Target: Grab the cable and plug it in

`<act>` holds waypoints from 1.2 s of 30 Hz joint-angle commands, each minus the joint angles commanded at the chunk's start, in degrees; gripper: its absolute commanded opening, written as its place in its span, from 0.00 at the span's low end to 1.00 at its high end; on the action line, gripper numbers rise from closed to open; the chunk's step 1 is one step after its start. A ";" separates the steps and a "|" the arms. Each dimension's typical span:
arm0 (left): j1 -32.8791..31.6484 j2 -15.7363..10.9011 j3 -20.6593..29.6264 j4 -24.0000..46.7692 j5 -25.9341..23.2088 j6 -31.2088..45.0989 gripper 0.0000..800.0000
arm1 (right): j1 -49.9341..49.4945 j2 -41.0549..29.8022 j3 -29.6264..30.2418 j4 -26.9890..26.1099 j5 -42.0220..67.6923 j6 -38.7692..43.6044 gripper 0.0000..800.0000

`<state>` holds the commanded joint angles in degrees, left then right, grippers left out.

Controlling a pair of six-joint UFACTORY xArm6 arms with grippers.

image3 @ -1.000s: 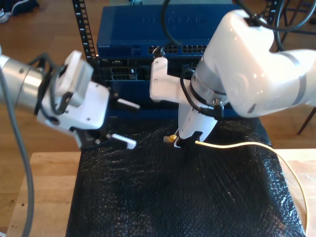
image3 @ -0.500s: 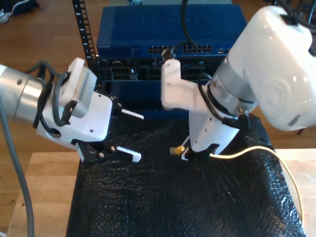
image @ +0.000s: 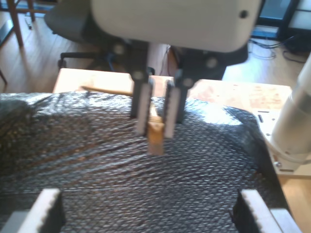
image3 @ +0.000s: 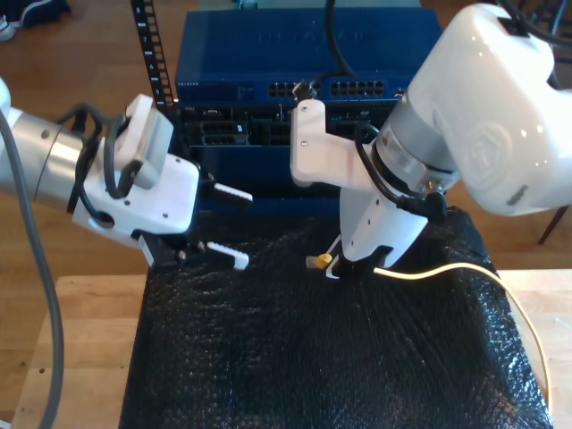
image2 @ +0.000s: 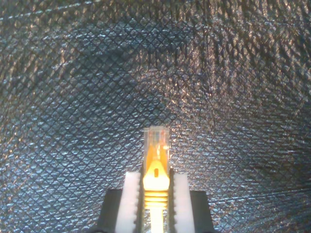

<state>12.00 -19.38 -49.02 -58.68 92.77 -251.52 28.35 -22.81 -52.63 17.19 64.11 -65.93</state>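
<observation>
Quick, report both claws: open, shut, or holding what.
My first gripper: open, holding nothing.
My second gripper: shut on the cable, gripped just behind its clear plug.

black bubble-wrap sheet (image3: 295,357) open across its near half, blue rack units (image3: 268,98) wall off the far edge, my second gripper (image3: 344,265) with the cable (image3: 429,268) over mid-sheet, my first gripper (image3: 223,223) facing it, gap between them free
</observation>
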 joint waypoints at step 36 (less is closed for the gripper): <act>-7.38 3.16 -6.07 -4.57 -5.71 0.62 1.00 | -1.58 6.42 -11.43 6.15 1.85 -0.09 0.01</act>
<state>4.62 -16.22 -55.09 -63.25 87.05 -250.90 26.77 -16.40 -64.05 23.34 65.96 -66.02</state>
